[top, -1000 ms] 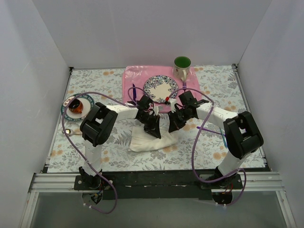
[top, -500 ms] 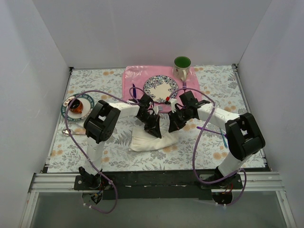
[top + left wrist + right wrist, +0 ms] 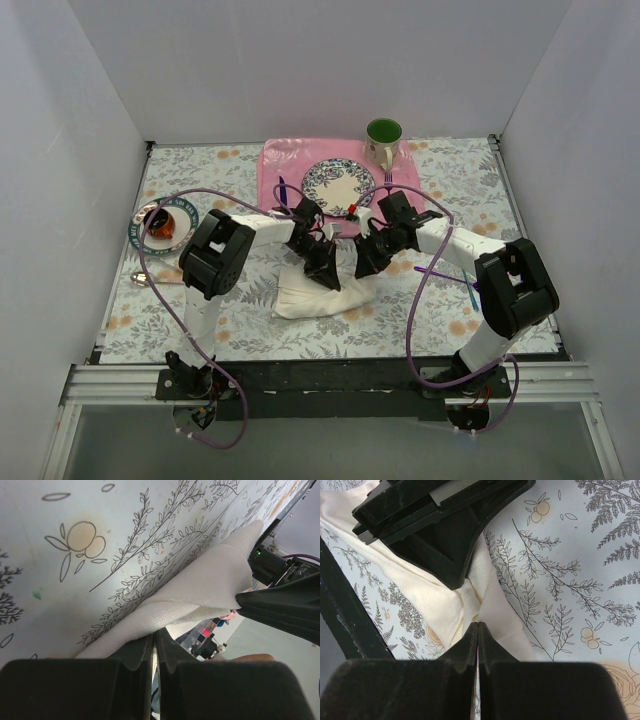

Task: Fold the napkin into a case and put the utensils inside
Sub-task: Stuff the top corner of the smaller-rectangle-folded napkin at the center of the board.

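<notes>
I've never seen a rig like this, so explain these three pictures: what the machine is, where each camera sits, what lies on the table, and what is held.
The machine is a left arm and a right arm, bolted at the near edge of the table, each ending in a two-finger gripper. The wide picture looks down from above and behind them; the other two come from a camera on each wrist, looking past its fingers. On the table lie a green mug, a saucer at far left, a pink placemat carrying a patterned plate, and a bunched cream napkin. The left gripper and the right gripper are shut, each pinching the napkin.
</notes>
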Robot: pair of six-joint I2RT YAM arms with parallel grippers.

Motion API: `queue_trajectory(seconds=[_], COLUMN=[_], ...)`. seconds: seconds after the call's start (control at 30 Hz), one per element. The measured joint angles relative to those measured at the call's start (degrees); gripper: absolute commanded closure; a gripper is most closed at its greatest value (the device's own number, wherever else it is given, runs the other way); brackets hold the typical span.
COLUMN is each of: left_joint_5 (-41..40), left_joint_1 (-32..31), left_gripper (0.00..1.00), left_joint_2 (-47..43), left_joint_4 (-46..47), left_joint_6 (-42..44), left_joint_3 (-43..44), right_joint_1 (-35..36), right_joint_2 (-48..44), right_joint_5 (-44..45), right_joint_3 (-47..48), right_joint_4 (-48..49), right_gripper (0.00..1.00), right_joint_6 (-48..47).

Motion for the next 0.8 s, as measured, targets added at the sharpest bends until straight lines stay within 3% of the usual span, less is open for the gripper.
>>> queue_trajectory(seconds=[0.37,0.8], left_joint_5=[0.11,7.13], left_joint_1=[-0.07,0.26], left_gripper=[1.0,1.0], left_joint_2=[-0.07,-3.67], left_joint_4=[0.02,9.62], left_joint_6=[-2.73,-10.25], left_joint_3=[1.16,-1.55], right_joint_1=[0.96,0.98], right_joint_2=[0.0,0.0], right_joint_5=[1.49,2.99], right_joint_3=[0.0,0.0], right_joint_4=[-0.07,-0.07], right_gripper=[0.99,0.99], right_joint_6=[-1.29,-1.49])
